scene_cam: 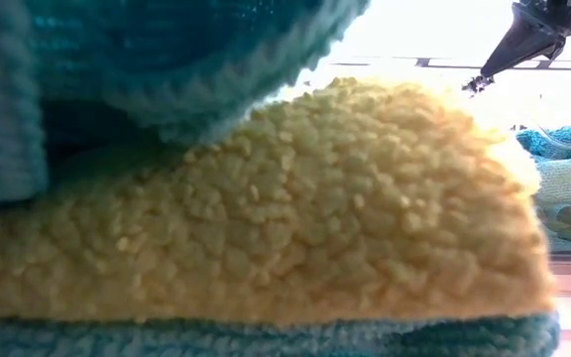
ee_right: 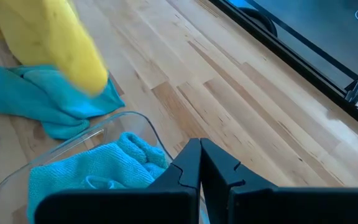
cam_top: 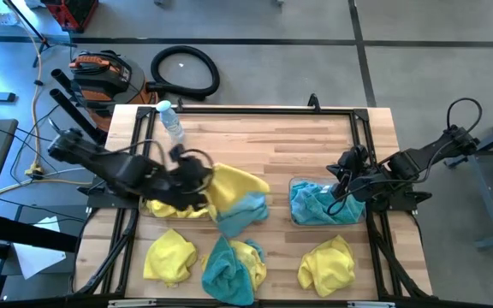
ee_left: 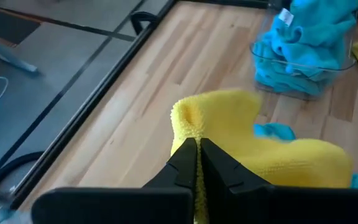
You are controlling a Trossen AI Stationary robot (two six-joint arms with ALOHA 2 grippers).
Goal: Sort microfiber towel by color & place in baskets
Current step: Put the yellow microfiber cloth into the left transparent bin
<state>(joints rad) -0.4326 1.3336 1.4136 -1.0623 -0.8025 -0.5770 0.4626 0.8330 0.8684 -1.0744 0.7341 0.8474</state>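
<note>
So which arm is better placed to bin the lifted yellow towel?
Left. The left gripper is shut on the yellow towel, at the table's left-centre. The right gripper is shut and holds nothing, at the basket of teal towels, the wrong colour.

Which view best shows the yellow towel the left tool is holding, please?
The left wrist view: the left tool pinches the yellow towel, lifted. The high view shows it draped beside the arm; the right wrist view, a blurred edge; in the low view I cannot tell.
</note>
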